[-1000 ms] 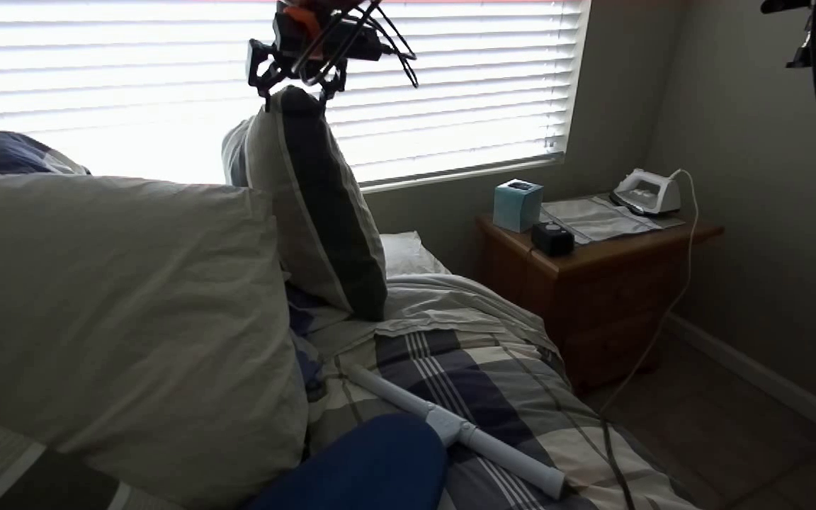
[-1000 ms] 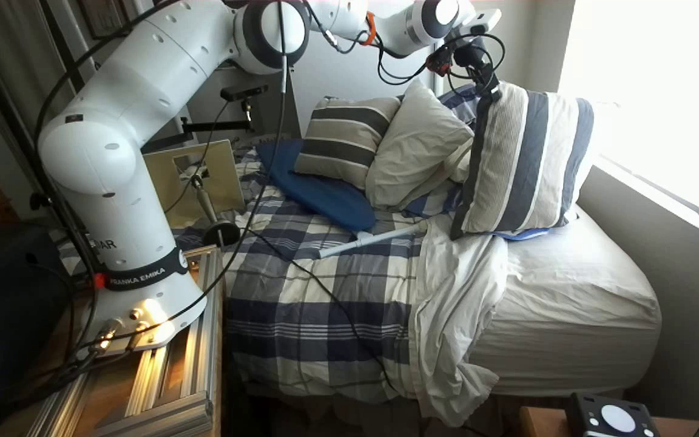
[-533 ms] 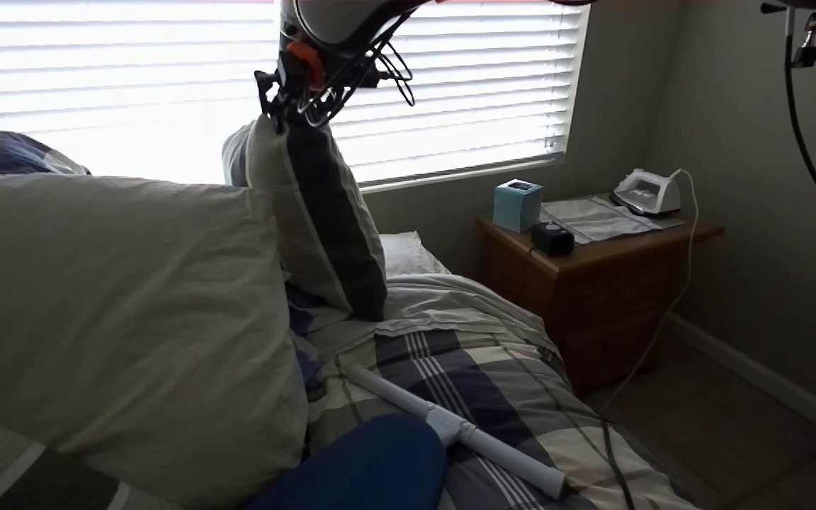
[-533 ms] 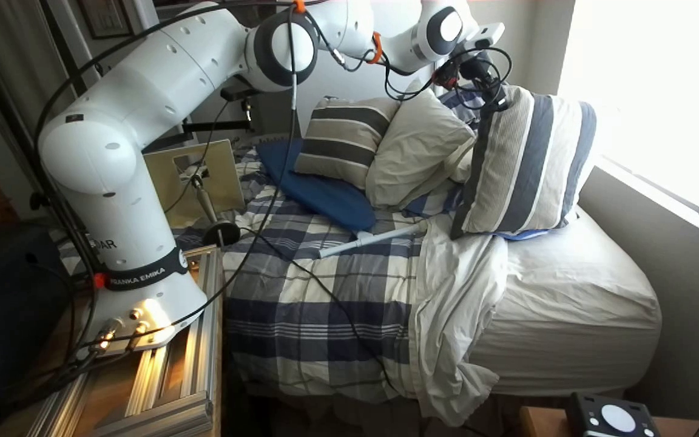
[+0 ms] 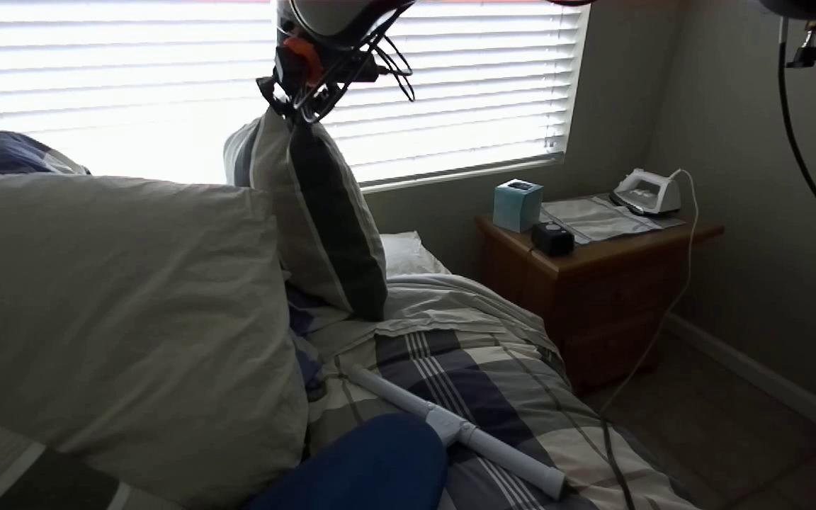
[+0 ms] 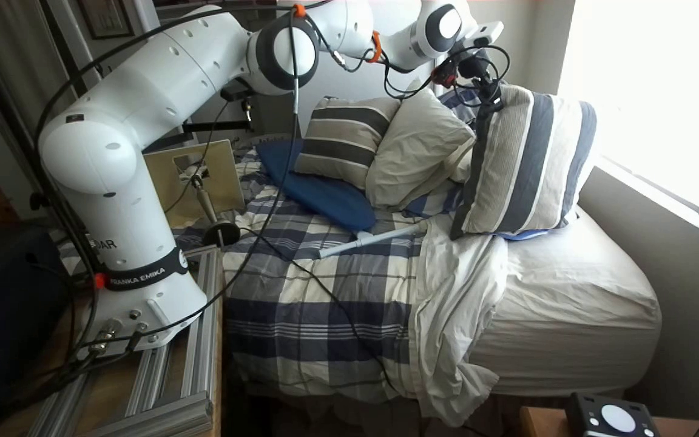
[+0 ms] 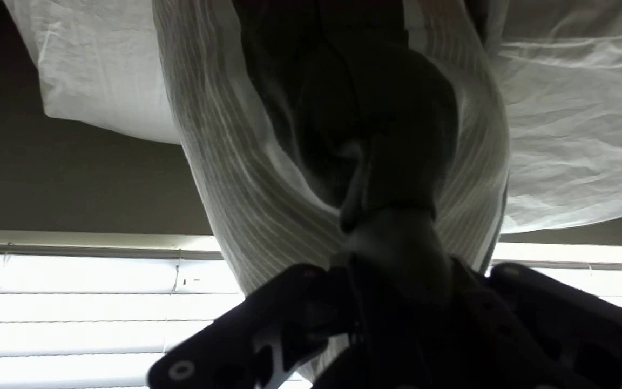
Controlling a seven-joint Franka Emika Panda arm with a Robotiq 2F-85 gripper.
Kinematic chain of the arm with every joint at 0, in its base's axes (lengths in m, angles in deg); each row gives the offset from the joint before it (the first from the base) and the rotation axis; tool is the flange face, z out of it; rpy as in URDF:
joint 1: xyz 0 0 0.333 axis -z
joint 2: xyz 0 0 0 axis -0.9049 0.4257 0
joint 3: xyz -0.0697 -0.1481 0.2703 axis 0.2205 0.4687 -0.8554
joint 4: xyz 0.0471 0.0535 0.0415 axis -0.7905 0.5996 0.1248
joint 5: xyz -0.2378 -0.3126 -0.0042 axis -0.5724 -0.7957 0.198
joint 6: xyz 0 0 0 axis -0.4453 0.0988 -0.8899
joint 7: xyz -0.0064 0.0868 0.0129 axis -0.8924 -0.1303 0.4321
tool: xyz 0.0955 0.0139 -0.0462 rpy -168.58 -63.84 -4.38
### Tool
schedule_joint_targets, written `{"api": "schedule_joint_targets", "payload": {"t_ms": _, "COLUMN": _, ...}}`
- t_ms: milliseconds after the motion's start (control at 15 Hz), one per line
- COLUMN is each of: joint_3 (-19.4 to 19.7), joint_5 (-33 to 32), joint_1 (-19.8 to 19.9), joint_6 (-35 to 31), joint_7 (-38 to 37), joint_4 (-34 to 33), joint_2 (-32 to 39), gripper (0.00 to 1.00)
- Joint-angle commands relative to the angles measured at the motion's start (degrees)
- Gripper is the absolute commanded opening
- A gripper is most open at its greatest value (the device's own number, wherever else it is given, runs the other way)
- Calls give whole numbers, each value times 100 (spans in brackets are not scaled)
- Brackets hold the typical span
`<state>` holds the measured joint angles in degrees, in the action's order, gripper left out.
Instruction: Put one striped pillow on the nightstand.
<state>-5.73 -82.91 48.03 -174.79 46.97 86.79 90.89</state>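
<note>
The striped pillow (image 6: 525, 164) stands upright near the window end of the bed in both exterior views. My gripper (image 5: 296, 117) is at its upper corner, shut on a gathered fold of the dark stripe. In the wrist view, bunched cloth of the pillow (image 7: 268, 216) runs up between the fingers. The lower edge of the pillow still touches the bed. The nightstand (image 5: 613, 276), reddish-brown, is beyond the bed in an exterior view; only a corner of the nightstand (image 6: 540, 419) shows at the bottom in an exterior view.
A blue box (image 5: 518, 205), a black device (image 5: 552, 239), a cloth (image 5: 592, 218) and a white iron (image 5: 649, 193) occupy the nightstand top. On the bed are a cream pillow (image 6: 416, 149), another striped pillow (image 6: 349, 139) and a blue ironing board (image 6: 325, 194).
My gripper came down onto the pillow's upper corner and its fingers closed, pinching the cloth. Over the last half second it rose slightly, drawing the corner to a point.
</note>
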Motion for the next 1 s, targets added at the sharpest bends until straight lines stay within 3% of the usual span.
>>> {"api": "schedule_joint_targets", "payload": {"t_ms": 0, "joint_3": -50, "joint_5": 96, "joint_1": 23, "joint_6": 555, "joint_7": 20, "joint_4": -302, "joint_2": -110, "gripper": 0}}
{"api": "schedule_joint_targets", "payload": {"t_ms": 933, "joint_3": 125, "joint_5": -55, "joint_1": 89, "joint_6": 1656, "joint_7": -93, "joint_4": -842, "joint_2": -1364, "gripper": 3}}
